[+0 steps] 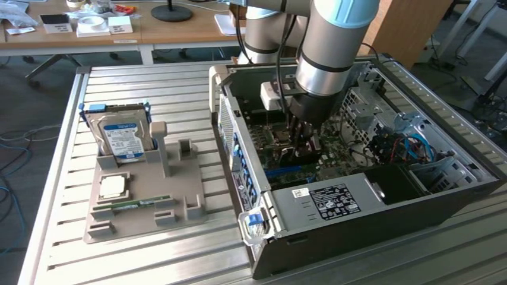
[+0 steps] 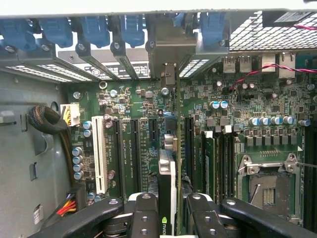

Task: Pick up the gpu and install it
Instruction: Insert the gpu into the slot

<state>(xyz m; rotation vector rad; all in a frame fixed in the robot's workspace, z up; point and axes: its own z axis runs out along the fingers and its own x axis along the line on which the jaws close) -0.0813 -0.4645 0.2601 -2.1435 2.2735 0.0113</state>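
- The computer case (image 1: 230,119) lies on its side, open, on the slatted metal table (image 1: 158,83); the robot arm (image 1: 329,41) reaches down into it.
- Inside the case, the gripper (image 2: 168,210) is pinching the gpu (image 2: 167,173). Its black fingers (image 2: 144,213) press on both faces of the card.
- The gpu stands edge-on above the green motherboard (image 2: 143,99), its silver bracket end towards the rear wall of the case. It is lined up among the black expansion slots, a few black slots away from the white slot (image 2: 101,153). Whether its lower edge sits in a slot I cannot tell.
- The case also holds:
  - a row of blue retention clips (image 2: 94,27) along the rear wall;
  - a CPU socket (image 2: 267,191) with its metal frame;
  - a black sleeved cable bundle (image 2: 47,119);
  - a power supply (image 1: 333,199) with a white-and-black label;
  - blue data cables (image 1: 416,148) near the drive bays.
- On the exterior view's left, well apart from the case, a grey fixture tray (image 1: 186,208) rests on the table.
- The tray holds:
  - a hard drive (image 1: 120,141) standing upright in its holder (blue-and-white label facing the camera);
  - a processor chip (image 1: 111,187) lying flat;
  - a green RAM stick (image 1: 130,203) just beside the chip.
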